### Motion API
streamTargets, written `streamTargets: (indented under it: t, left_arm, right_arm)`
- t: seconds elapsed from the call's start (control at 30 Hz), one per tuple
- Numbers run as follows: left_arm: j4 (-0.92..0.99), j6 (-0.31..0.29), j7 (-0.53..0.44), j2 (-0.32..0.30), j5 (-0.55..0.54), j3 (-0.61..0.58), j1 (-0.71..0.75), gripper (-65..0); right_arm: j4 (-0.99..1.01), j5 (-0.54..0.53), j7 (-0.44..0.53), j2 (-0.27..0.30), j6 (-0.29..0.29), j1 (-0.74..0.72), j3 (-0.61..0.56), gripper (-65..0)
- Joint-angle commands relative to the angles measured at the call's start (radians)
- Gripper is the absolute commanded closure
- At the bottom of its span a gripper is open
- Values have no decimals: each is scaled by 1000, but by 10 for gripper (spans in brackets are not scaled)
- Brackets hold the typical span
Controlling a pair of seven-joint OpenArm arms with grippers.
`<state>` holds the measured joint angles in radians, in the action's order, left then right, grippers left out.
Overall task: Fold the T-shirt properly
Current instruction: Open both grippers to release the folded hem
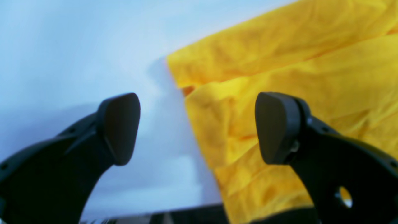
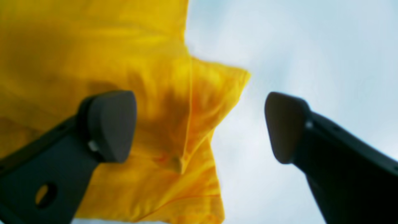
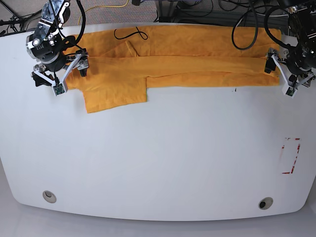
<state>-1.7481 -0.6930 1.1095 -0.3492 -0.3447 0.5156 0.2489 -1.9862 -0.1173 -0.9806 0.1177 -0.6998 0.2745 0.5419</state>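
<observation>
The orange-yellow T-shirt (image 3: 173,54) lies along the far side of the white table (image 3: 158,163), folded lengthwise into a long band, with one sleeve (image 3: 116,94) sticking out toward the front at the left. A thin black looped squiggle (image 3: 129,34) shows near its collar. My right gripper (image 3: 61,74) hangs open over the band's left end; in the right wrist view the gripper (image 2: 199,127) holds nothing, and a cloth corner (image 2: 214,90) lies below between its fingers. My left gripper (image 3: 286,73) is open at the right end; in the left wrist view the gripper (image 1: 197,127) straddles the T-shirt's edge (image 1: 199,124), empty.
A red-outlined rectangle (image 3: 291,155) is marked on the table at the right. Two round holes (image 3: 49,196) (image 3: 265,203) sit near the front edge. Black cables (image 3: 247,24) hang behind the far edge.
</observation>
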Motion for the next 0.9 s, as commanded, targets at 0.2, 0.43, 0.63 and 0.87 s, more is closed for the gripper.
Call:
streamTargets:
  t: [0.2,0.43,0.63,0.87]
  left_arm:
    - [-138,8,88,22,-67,13,-73,-529]
    - [-138,5,88,83,-21,10,-70,-496]
    - [-131,5,88,89,-14,11,-66,-457]
    - [-132,5,88,89,-14,13,-52,-457]
  right_arm:
    - [-31,-8,39,-71,2,-79,1,-564]
    - [80,-3,64,-85,2,-179,-3,-556]
    - [261,-8,70,-33,2,-286,-1,-556]
    - [440,-9,148,17,2,-349,-4,-555]
